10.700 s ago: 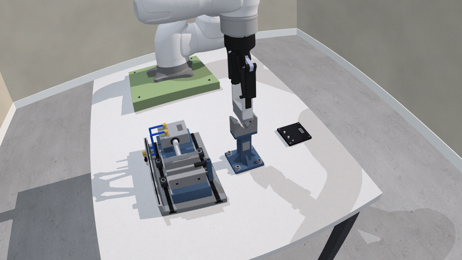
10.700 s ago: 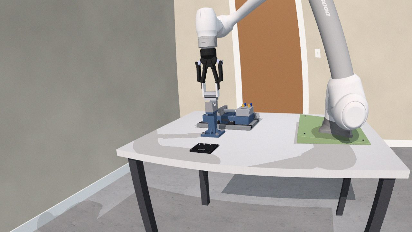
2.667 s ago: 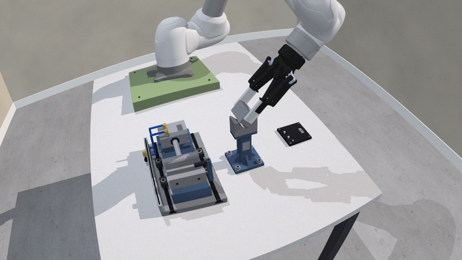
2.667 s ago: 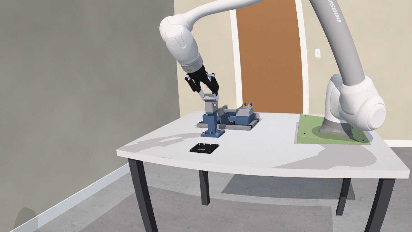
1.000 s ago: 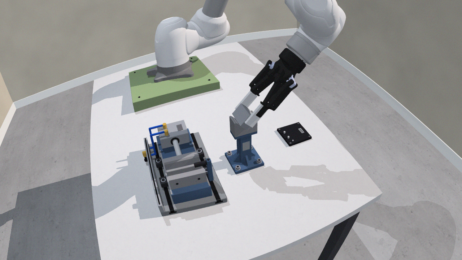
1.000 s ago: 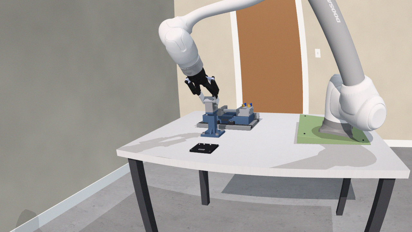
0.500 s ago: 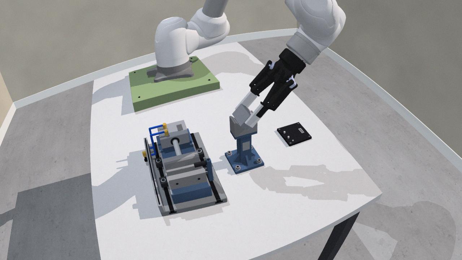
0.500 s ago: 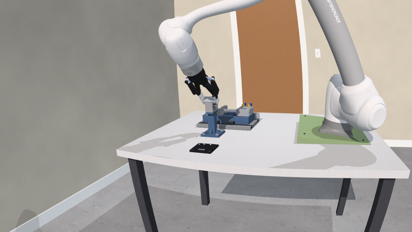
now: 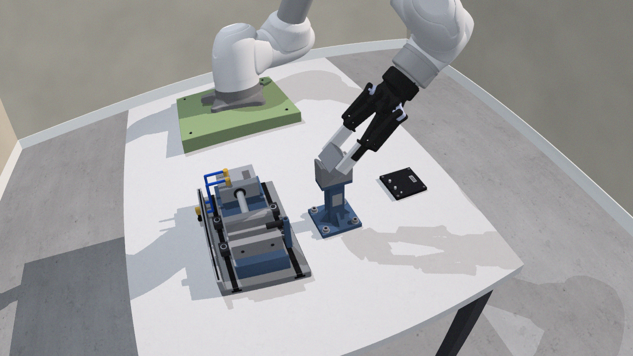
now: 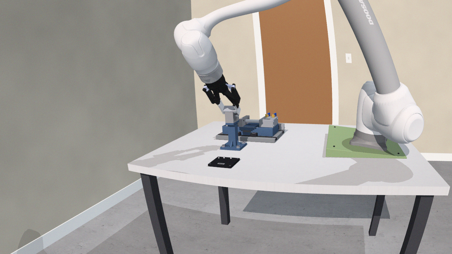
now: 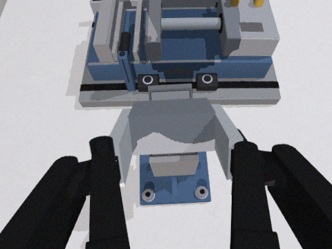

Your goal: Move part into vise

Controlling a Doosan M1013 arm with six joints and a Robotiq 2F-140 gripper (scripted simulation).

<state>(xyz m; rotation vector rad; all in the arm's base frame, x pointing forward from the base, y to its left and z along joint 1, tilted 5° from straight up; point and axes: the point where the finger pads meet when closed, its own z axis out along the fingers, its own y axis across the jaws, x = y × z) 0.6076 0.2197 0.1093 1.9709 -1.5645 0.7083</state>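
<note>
Part (image 9: 329, 155) sits pinched between the gripper (image 9: 337, 160) jaws, right over the V-block (image 9: 333, 179), and a tilted release could let it roll out of the groove, well short of the vise (image 9: 248, 230).

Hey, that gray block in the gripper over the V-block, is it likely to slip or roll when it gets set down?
The part looks rigid and flat-faced, so rolling seems unlikely. Held tilted in the gripper, it may settle into the V-block. Its smooth faces could slide slightly.
</note>
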